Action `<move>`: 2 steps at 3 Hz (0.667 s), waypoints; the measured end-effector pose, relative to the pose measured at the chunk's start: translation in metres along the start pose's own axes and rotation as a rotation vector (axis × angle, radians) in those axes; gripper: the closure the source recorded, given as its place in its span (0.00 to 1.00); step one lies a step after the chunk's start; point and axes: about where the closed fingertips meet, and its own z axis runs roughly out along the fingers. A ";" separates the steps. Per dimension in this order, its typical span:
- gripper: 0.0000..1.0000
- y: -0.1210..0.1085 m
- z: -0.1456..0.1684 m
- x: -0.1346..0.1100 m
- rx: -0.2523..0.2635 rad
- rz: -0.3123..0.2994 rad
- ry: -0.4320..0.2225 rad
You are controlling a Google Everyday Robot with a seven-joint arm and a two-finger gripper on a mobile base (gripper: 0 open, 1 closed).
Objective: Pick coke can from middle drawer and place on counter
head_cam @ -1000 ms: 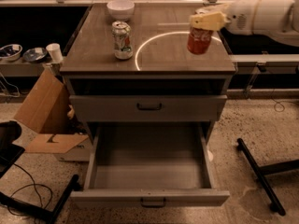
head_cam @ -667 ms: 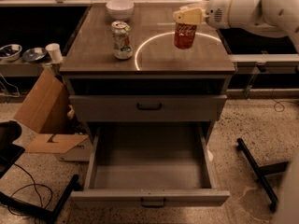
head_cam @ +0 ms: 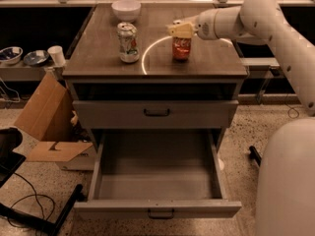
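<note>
The red coke can point(head_cam: 181, 48) stands upright on the counter point(head_cam: 98, 58), inside the bright ring-shaped reflection. My gripper point(head_cam: 180, 30) reaches in from the right and sits on the can's top, its pale fingers shut on the can. The middle drawer point(head_cam: 157, 181) is pulled wide open below and its inside shows nothing in it. The drawer above it point(head_cam: 156, 113) is shut.
A dented silver-white can point(head_cam: 128, 43) stands on the counter left of the coke can. A white bowl point(head_cam: 126, 10) sits at the counter's back. A cardboard box point(head_cam: 47, 122) lies on the floor at the left. My white arm and base point(head_cam: 285, 171) fill the right side.
My gripper has carried the coke can leftward and toward the counter's middle; the can now stands inside the light ring. The camera view has not shifted.
</note>
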 end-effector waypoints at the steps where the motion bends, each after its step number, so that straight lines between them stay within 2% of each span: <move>1: 0.83 0.000 -0.001 -0.006 0.000 0.000 0.000; 2: 0.60 0.000 -0.002 -0.008 0.000 0.000 0.000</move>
